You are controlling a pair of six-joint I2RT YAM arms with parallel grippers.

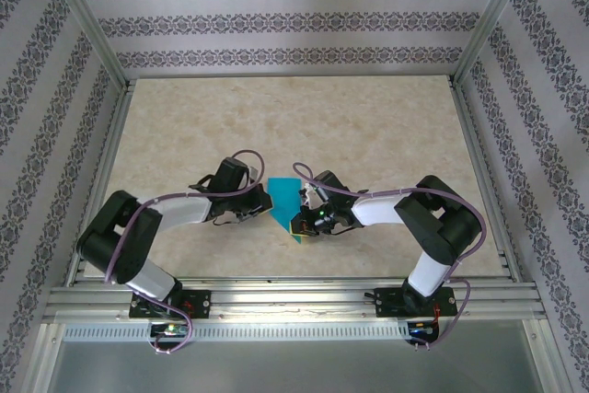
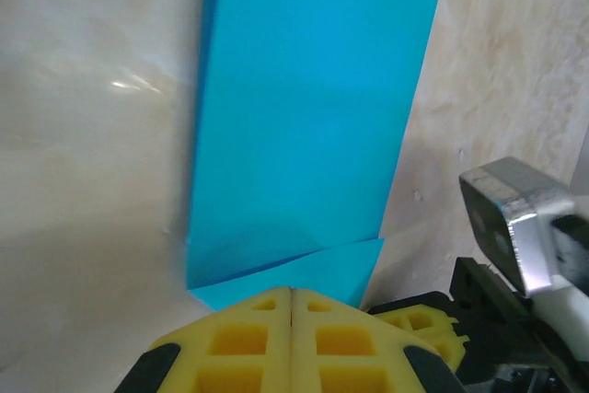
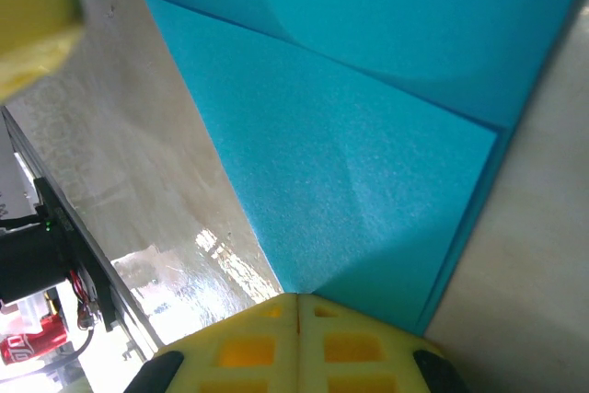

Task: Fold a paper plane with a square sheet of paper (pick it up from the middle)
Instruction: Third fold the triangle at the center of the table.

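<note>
The left gripper (image 2: 292,308) is closed: its two yellow foam pads (image 2: 237,342) meet along a thin seam with no gap between them. Their tips sit at the near edge of the sheet of paper (image 2: 304,126), where a small triangular flap runs up to them. I cannot tell whether the paper is nipped between the pads or only touched.

The right gripper (image 3: 297,312) is closed in the same way, pad against pad. A corner of the teal-blue paper, where two folded edges converge, sticks out past its pads. Here too I cannot tell whether the corner is pinched or only pressed.

From the left wrist, the paper shows as a long folded panel lying on the table. The right gripper's yellow pad and a grey wrist block (image 2: 511,223) stand just beside its right edge. From the right wrist, several layers overlap, with straight diagonal creases across them.

From above, the two grippers face each other with the paper between them, one on each side. The paper is partly folded, with a broad straight edge at the far end and a point towards the arm bases. It lies on the marbled beige table (image 1: 386,126), in the near middle. Both arms bend inward from their bases on the aluminium rail (image 1: 294,299), and patterned walls (image 1: 276,25) stand around the table.
</note>
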